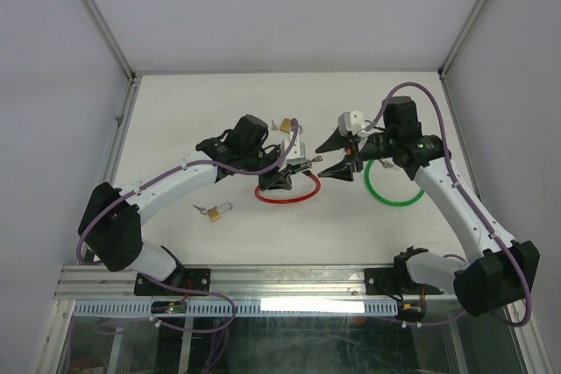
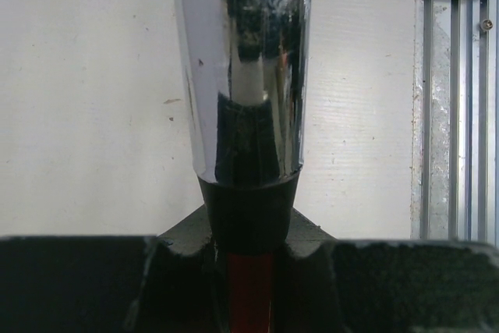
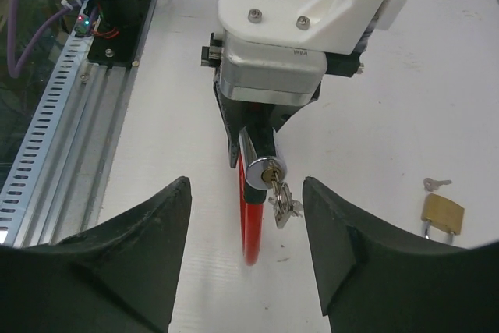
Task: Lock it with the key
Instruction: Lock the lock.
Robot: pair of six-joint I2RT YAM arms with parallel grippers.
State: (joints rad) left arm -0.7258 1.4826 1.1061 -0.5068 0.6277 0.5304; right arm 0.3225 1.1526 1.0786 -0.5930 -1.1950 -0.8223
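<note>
Two arms meet over the middle of the white table (image 1: 175, 120). The left gripper (image 1: 292, 171) is clamped on the red cable lock (image 1: 285, 202). In the left wrist view, its black fingers (image 2: 93, 286) close on the dark collar just below the chrome lock cylinder (image 2: 245, 76), with the red cable running down between them. The cylinder points away from that camera, toward the right arm.

The right gripper (image 1: 330, 156) stands with its jaws spread wide and holds nothing. In the right wrist view, its two black fingers (image 3: 125, 271) sit either side of the cylinder's end face (image 3: 269, 170), apart from it and not touching.

The key (image 3: 274, 185) is seated in the keyhole of the brass-coloured end face. A small metal ring and a second key hang down from it, beside the red cable.

Other items:
- A green cable loop (image 1: 394, 206) lies flat on the table under the right forearm, near the red loop but apart from it.
- A brass padlock (image 3: 442, 214) lies on the table beyond the left gripper, with a loose small key (image 3: 437, 184) just beside it.
- A second small padlock (image 1: 213, 212) lies near the left arm's elbow.
- An aluminium rail (image 3: 54, 130) runs along the near edge of the table.
</note>
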